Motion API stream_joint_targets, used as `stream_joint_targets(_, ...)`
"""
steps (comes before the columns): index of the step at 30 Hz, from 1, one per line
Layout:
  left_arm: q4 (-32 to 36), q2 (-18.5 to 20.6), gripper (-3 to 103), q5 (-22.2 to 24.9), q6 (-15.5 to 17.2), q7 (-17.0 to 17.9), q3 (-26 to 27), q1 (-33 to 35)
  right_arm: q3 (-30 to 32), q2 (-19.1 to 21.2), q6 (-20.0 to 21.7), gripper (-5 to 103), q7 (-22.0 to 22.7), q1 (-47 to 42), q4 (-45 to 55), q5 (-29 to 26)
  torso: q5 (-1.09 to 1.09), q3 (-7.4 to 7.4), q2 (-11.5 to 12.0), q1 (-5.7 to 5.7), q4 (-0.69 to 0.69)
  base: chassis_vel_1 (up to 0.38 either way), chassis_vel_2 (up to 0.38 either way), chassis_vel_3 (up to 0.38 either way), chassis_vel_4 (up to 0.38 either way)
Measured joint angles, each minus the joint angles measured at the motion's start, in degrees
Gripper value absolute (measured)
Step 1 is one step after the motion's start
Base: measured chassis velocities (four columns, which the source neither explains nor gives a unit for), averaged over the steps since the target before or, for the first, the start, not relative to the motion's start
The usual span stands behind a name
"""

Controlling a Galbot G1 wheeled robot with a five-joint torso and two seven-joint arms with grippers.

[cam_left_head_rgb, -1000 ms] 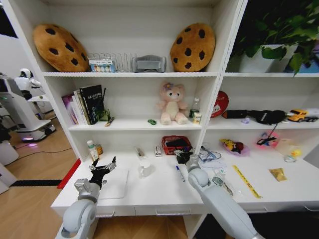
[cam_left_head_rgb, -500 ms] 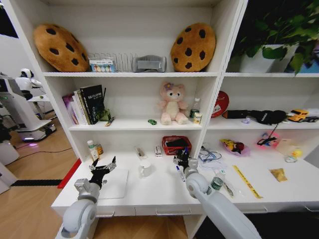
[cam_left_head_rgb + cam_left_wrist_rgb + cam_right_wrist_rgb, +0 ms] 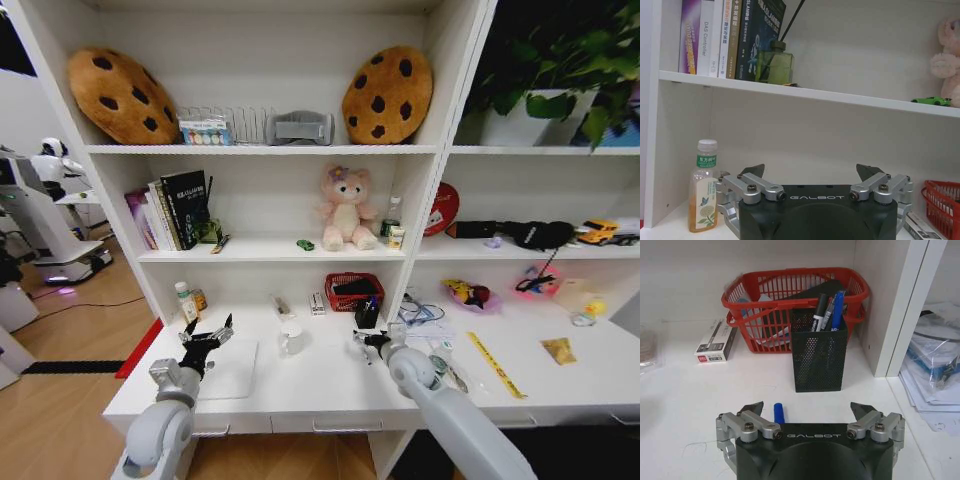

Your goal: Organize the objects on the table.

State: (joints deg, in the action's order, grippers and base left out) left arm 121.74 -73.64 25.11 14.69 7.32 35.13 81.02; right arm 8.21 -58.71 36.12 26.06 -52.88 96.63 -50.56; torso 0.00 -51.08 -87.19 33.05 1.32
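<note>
Looking down from the head cam, I see the right tool (image 3: 372,340) low over the white worktop (image 3: 320,385), just near of a black mesh pen cup (image 3: 367,313) that stands in front of the red basket (image 3: 352,290). On the right wrist cam that tool's (image 3: 807,410) jaws are spread wide w/ nothing between them. A blue-capped marker (image 3: 778,413) lies flat on the worktop under the tool, its cap poking out toward the pen cup (image 3: 818,357); not gripped. The cup holds several pens upright, incl. a white marker w/ dark cap (image 3: 818,315) and a blue pen (image 3: 836,310). The red basket (image 3: 747,295) sits touching or just behind the cup, w/ a small white box (image 3: 716,340) lying to its left.

My left tool (image 3: 207,338) hovers above the slim silver-white laptop (image 3: 228,368) at the near left of the worktop. On the left wrist cam its (image 3: 812,172) jaws stand wide, empty. A small bottle w/ green label (image 3: 703,187) stands at the far left by the shelving wall.

The tiny green toy car (image 3: 305,244) is up on the middle shelf (image 3: 260,252), just left of the pink plush bear (image 3: 346,208). A yellow ruler strip (image 3: 495,365) lies on the right part of the worktop.
</note>
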Motion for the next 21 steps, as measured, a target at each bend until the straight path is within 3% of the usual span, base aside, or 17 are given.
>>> stream_joint_targets(5,0.0,0.0,100,0.0,0.0,0.0,0.0,0.0,-0.39,-0.86,0.88,95,-0.61,1.06,-1.23,-1.46,0.0,0.0,0.0,0.0,-0.01,0.0,0.0,0.0,0.0)
stream_joint_targets(9,0.0,0.0,100,0.0,0.0,0.0,0.0,0.0,-1.32,-1.44,1.37,85,-1.2,1.24,-1.63,-1.22,0.0,0.0,0.0,0.0,-0.01,0.0,0.0,0.0,0.0)
stream_joint_targets(21,0.0,0.0,100,0.0,0.0,0.0,0.0,0.0,-2.13,-1.49,3.29,81,-0.43,2.65,-3.18,-3.51,0.0,0.0,0.0,0.0,0.0,0.0,0.0,0.0,0.0)
